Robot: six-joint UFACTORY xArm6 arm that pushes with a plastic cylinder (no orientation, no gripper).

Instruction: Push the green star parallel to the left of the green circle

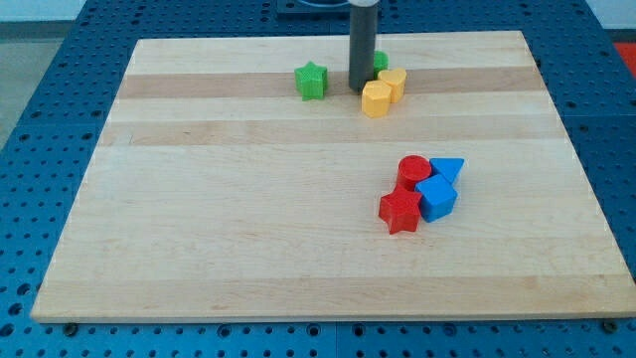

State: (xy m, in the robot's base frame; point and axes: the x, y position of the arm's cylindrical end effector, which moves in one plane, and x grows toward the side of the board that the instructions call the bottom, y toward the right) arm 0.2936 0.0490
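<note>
The star [311, 81] and circle [381, 61] are green. Two blocks [376, 98] [394, 84] are yellow, two [400, 211] [413, 171] red, two [436, 198] [448, 169] blue. The rod [362, 45] is dark grey. The board [248, 219] is pale, striped wood; the table [40, 109] is blue, dotted with holes.

On the wooden board [248, 249] I count two green blocks [311, 81], two yellow blocks [376, 98], two red blocks [399, 211] and two blue blocks [436, 198].
</note>
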